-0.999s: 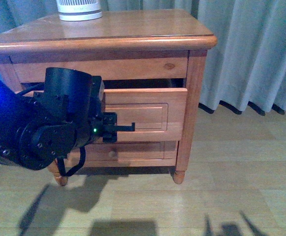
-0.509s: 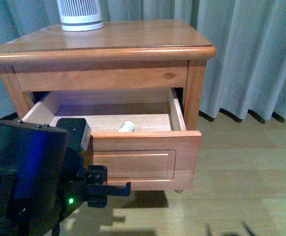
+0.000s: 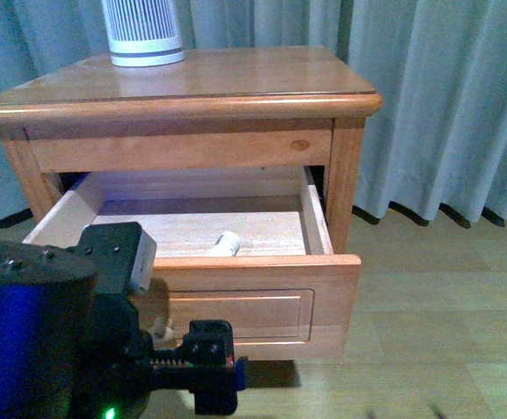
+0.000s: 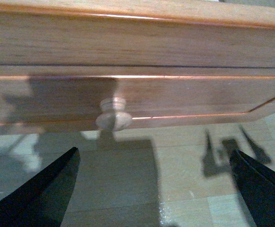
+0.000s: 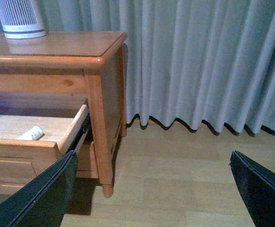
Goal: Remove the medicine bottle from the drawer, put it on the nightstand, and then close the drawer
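- well, the drawer [image 3: 262, 297] of the nightstand [image 3: 262, 74] stands pulled far out, with its pale inside open to view from above.
- the medicine bottle [image 3: 225, 244] lies on its side on the drawer's bottom board, near the front wall and roughly midway across. there is bare wood all round it and nothing touches it.
- the right wrist view shows the same small white bottle lying just behind the drawer's front edge.
- the left gripper [image 4: 154, 152] hangs low in front of the drawer's face. its jaws are wide apart and hold nothing.
- the round knob [image 4: 113, 116] sits beyond the gap between the two dark fingers [image 4: 42, 189], clear of both.
- in the front view the left arm [image 3: 44, 340] fills the lower left corner, and its black body covers part of the drawer front.
- the right gripper [image 5: 152, 153] is off to the right of the nightstand, apart from it, above the plank flooring [image 5: 175, 184]. its jaws are likewise spread and empty.
- a ribbed cylinder [image 3: 142, 33] stands upright at the back left of the nightstand's top.
- a pale grey curtain [image 3: 436, 105] hangs behind and to the right, reaching down to the flooring.
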`<state>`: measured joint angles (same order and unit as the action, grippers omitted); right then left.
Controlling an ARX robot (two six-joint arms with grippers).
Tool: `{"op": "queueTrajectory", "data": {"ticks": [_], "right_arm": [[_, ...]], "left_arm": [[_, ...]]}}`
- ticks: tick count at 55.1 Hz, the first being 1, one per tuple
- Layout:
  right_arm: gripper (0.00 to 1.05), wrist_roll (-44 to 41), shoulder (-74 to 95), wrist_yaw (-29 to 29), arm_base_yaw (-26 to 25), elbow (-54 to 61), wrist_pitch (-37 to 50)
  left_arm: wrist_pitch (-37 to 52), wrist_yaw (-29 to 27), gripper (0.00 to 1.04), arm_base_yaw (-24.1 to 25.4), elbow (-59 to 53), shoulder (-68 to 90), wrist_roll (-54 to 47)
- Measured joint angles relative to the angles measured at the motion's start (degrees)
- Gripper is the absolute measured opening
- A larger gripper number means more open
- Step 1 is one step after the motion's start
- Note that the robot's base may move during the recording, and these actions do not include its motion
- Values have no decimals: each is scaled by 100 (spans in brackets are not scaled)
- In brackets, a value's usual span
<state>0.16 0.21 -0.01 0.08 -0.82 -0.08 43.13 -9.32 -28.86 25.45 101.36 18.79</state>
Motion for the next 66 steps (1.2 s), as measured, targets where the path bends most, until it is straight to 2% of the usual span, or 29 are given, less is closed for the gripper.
{"op": "queueTrajectory", "data": {"ticks": [7, 14, 31, 32, 35, 38, 40, 60, 66], "right_arm": [[98, 0, 0, 0, 0, 0, 0], [98, 0, 0, -2, 0, 0, 0], [98, 0, 0, 0, 0, 0, 0], [98, 0, 0, -2, 0, 0, 0], [98, 0, 0, -2, 2, 0, 0], [98, 0, 0, 0, 0, 2, 0], [98, 0, 0, 0, 0, 0, 0], [98, 2, 0, 26, 2, 0, 0], [98, 0, 0, 17, 2, 0, 0]], "left_arm": [[-575, 133, 98, 205, -289, -896, 37], [-1360, 529, 98, 570, -334, -1956, -44], [-3976, 1508, 98, 1434, -103, -5171, -149], [-3945, 1340, 96, 1403, -168, -5460, -282], [-3147, 221, 86, 1266, -538, -6118, -793], [-2789, -321, 77, 1300, -804, -6664, -1180], [-2706, -444, 70, 1388, -944, -6979, -1373], [-2780, 269, 5, 2140, -1812, -7879, -1797], [-2894, 859, 4, 2671, -1963, -8122, -1816]]}}
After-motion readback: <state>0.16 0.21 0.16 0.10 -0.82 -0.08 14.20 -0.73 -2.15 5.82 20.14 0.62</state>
